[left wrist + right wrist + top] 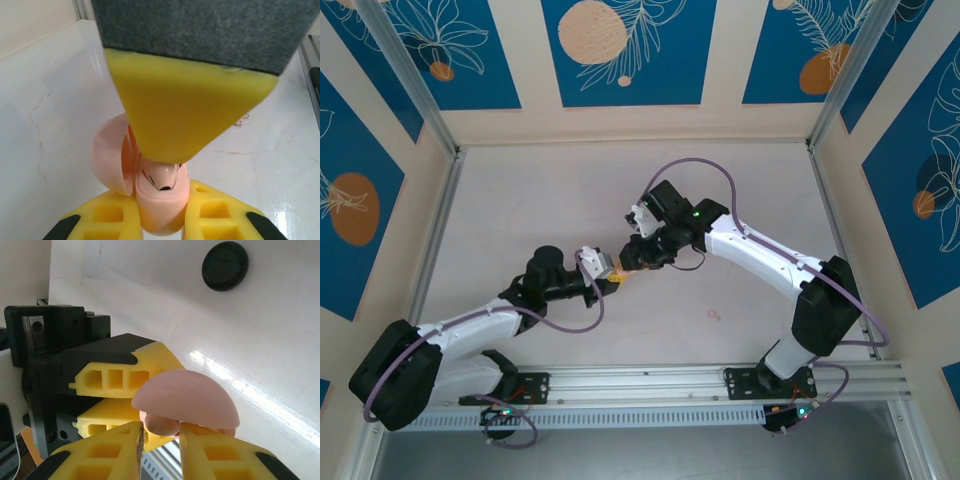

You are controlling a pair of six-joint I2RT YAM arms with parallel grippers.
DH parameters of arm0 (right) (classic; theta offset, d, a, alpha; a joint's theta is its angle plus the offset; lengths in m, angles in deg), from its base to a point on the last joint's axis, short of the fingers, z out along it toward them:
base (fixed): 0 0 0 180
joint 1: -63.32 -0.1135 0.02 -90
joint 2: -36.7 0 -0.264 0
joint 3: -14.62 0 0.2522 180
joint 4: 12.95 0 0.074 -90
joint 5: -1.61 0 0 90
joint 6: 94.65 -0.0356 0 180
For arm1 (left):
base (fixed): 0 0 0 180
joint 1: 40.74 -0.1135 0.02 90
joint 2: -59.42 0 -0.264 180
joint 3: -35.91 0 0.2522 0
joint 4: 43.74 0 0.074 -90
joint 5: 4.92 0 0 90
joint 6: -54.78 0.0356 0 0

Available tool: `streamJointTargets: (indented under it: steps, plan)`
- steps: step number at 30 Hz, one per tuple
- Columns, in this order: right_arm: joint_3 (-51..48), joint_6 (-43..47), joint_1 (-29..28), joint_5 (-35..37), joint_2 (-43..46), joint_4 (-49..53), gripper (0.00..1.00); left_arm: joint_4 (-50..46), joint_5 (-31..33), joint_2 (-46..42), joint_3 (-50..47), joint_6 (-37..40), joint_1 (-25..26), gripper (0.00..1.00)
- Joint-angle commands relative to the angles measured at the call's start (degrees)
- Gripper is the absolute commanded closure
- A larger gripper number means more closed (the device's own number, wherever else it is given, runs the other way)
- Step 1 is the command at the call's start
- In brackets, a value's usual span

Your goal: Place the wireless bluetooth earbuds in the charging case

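The left gripper (160,217) is clamped on the base of a pale pink round plastic charging case (107,160), whose lid stands open beside its fingers. The right gripper (161,440), tip to tip with the left above the white surface (280,340), is part open by a tiny pale pink curved earbud (160,424) in the case; whether it holds the earbud cannot be told. A black round object (225,266) lies well beyond both.

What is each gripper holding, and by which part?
Left gripper clamps the open pink case by its base. Right gripper is by a pink earbud; whether it holds it, and where on it, cannot be told.
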Motion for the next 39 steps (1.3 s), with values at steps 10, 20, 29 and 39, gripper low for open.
streamJointTargets:
  steps: [10, 20, 29, 39]
  plan:
    - [-2.14, 3.66, 4.03, -1.63, 6.71, 4.41, 0.68, 3.01, -0.1, 0.81, 0.08, -0.69, 0.77, 0.86]
    - [-10.22, 6.04, 13.4, 11.51, 6.45, 28.43, 0.65, 2.88, 0.14, 0.84, -0.66, -0.64, 1.03, 0.86]
    - [-15.95, 7.43, 16.55, 16.64, -2.04, 29.28, 0.6, 2.16, 0.38, 0.19, -0.63, -0.44, 1.13, 0.86]
    - [-15.78, 5.26, 16.22, 20.48, -12.25, 29.57, 0.52, 0.39, 1.02, -0.92, -0.46, 0.29, 1.29, 0.86]
